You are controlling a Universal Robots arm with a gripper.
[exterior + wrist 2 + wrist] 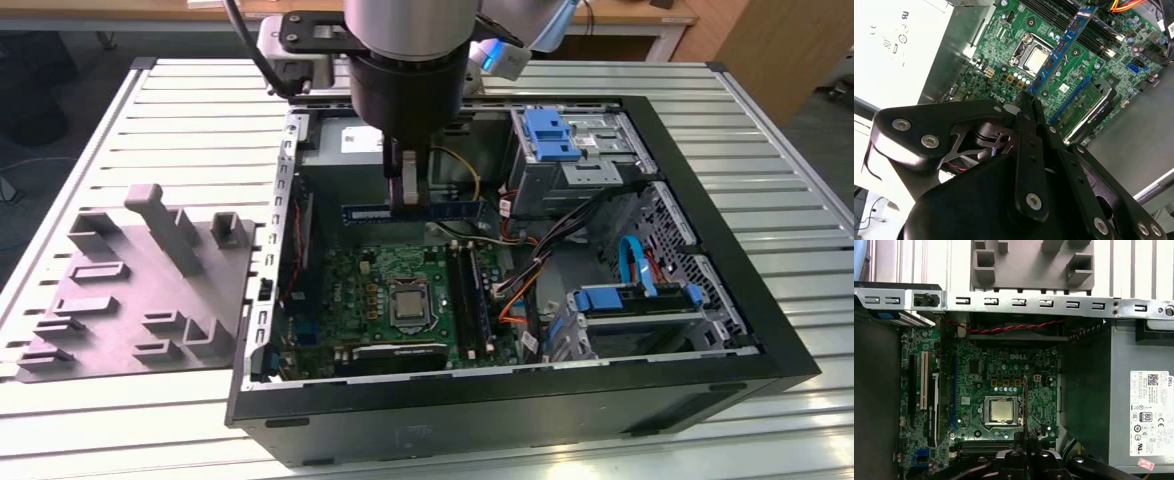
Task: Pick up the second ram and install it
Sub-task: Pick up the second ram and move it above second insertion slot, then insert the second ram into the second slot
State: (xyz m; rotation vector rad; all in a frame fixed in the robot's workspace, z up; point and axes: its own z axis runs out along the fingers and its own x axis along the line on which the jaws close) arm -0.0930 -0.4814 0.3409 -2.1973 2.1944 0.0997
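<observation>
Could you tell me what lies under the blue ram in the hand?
The green motherboard, near its processor socket, in the second wrist view; the hand hides where it grips the ram.

Computer case (467, 420): stood open on the table (747, 110). Holder block (134, 290): lay on the table, at the exterior view's left of the case. Inside lay the motherboard (360, 290), with the power box (327, 148) behind it and the drive cage (574, 150) at the exterior view's right. Memory stick (451, 209): clamped in the gripper (404, 195), above the motherboard.
</observation>
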